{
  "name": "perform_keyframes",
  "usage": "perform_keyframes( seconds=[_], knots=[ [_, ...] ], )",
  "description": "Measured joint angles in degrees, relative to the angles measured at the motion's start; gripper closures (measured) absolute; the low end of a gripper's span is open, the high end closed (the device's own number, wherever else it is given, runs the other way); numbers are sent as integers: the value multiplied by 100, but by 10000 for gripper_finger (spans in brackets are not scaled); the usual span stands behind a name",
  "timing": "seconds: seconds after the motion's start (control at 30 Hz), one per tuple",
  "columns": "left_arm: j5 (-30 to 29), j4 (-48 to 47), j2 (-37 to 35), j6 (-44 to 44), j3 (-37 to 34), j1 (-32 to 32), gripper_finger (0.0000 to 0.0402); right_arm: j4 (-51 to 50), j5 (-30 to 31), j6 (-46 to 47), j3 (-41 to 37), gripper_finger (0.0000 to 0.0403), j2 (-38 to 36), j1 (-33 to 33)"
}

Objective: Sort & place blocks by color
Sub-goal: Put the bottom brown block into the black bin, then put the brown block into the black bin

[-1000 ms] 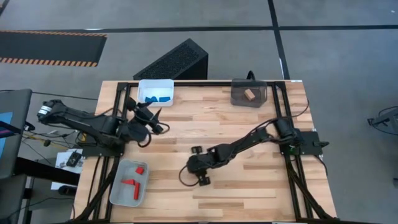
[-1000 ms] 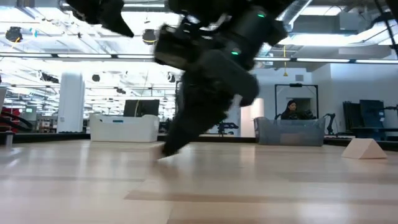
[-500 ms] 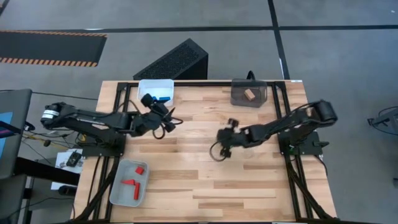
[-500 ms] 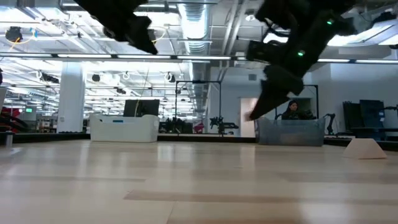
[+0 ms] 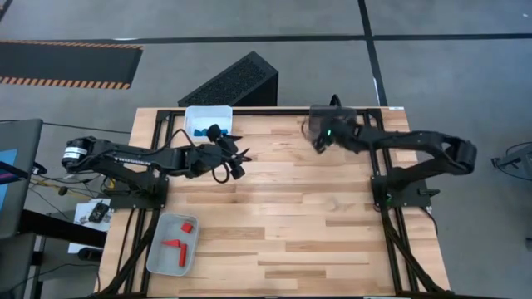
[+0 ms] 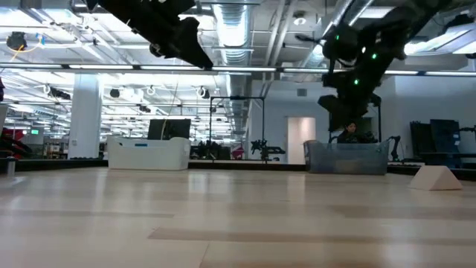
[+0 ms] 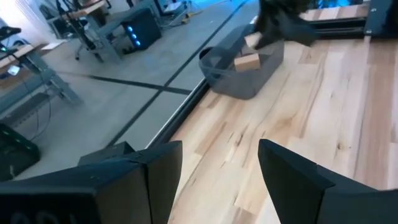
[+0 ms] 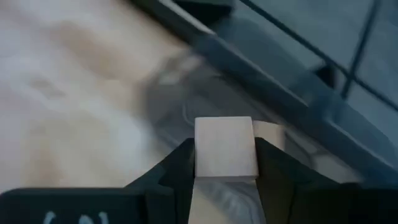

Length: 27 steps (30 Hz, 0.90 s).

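My right gripper (image 5: 318, 141) hangs over the dark tinted bin (image 5: 342, 116) at the table's far right, shut on a plain wood block (image 8: 225, 146). The left wrist view shows another wood block (image 7: 247, 61) lying in that bin (image 7: 239, 78), under the right gripper. My left gripper (image 7: 217, 168) is open and touches nothing. It hovers over the table (image 5: 236, 163) a little right of the white bin (image 5: 208, 112), which holds blue blocks (image 5: 202, 131). Red blocks (image 5: 176, 245) lie in the grey bin (image 5: 162, 249) at the near left. My right gripper pinches the plain wood block by two opposite side faces (image 8: 202, 152) between its two fingers (image 8: 177, 165). The fingers point down from above. The block is lifted clear and hangs over the dark bin.
A plain wood wedge (image 6: 435, 177) rests on its flat base at the right in the low view. A black perforated box (image 5: 233, 81) sits on the floor beyond the far edge. Bare wood lies across the table's middle (image 5: 291, 216). A person (image 6: 348, 132) is in the room behind.
My right gripper rose from the table's near middle and swung toward the far right edge, ending over the dark bin. My left gripper moved a little toward the table's right, away from its own base.
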Motion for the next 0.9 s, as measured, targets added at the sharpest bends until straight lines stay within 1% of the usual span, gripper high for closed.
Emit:
perform_keyframes(
  seconds=[0.07,0.13,0.23,0.33,0.43,0.6,0.73,0.83,0.9],
  knots=[
    [-40,-36,0,43,0,0,198,42,-165,-54,0,246,129,-498],
    [-42,-142,0,60,0,0,198,26,-478,-92,0,244,297,-946],
    [-48,-353,0,100,0,0,198,49,-853,-99,0,241,584,-1470],
    [-67,-536,0,99,0,0,198,7,-926,-108,0,233,857,-1793],
    [-71,-595,0,100,0,0,198,17,-939,-178,0,216,1054,-1995],
    [-79,-606,0,100,0,0,198,138,-935,-325,12,168,1085,-2045],
    [-88,-604,0,100,0,0,198,146,-943,-406,11,132,810,-1934],
    [-87,-611,0,100,0,0,198,-123,-1064,-407,9,119,451,-1645],
    [-86,-613,0,102,0,0,198,-293,-1144,-403,11,117,148,-1294]
  ],
)
